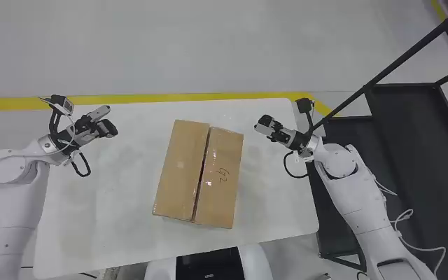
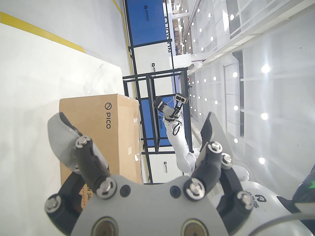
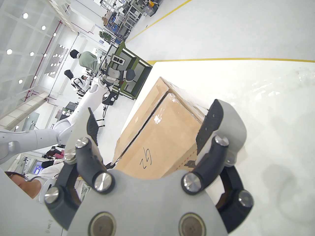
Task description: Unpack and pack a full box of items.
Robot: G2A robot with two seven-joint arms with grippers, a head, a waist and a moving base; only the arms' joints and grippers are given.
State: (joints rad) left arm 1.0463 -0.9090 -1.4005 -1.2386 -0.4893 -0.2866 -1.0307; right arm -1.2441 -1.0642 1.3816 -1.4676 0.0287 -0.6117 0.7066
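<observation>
The left hand (image 1: pixel 108 120) hangs over the far left corner of the counter (image 1: pixel 119 210). Its two fingers are spread wide with nothing between them. The right hand (image 1: pixel 259 125) is over the far right part, its fingers parted just as wide and also empty. Both point inward at the box (image 1: pixel 199 173), which lies flat in the middle of the counter, between the hands and apart from each.

The counter is white, smooth and slightly glossy, with rounded corners. Past its far edge a yellow line (image 1: pixel 175 99) crosses a pale grey floor. A black metal frame (image 1: pixel 406 126) stands to the right of the counter, and the left wrist view shows blue panels (image 2: pixel 145 18) in a wall behind it.

There is one brown cardboard box, one counter and two hands. The box's two top flaps are shut, with clear tape shining along the seam and a handwritten mark on one flap, so its contents are hidden. In each wrist view, the hand's own body covers the near part of the box.
</observation>
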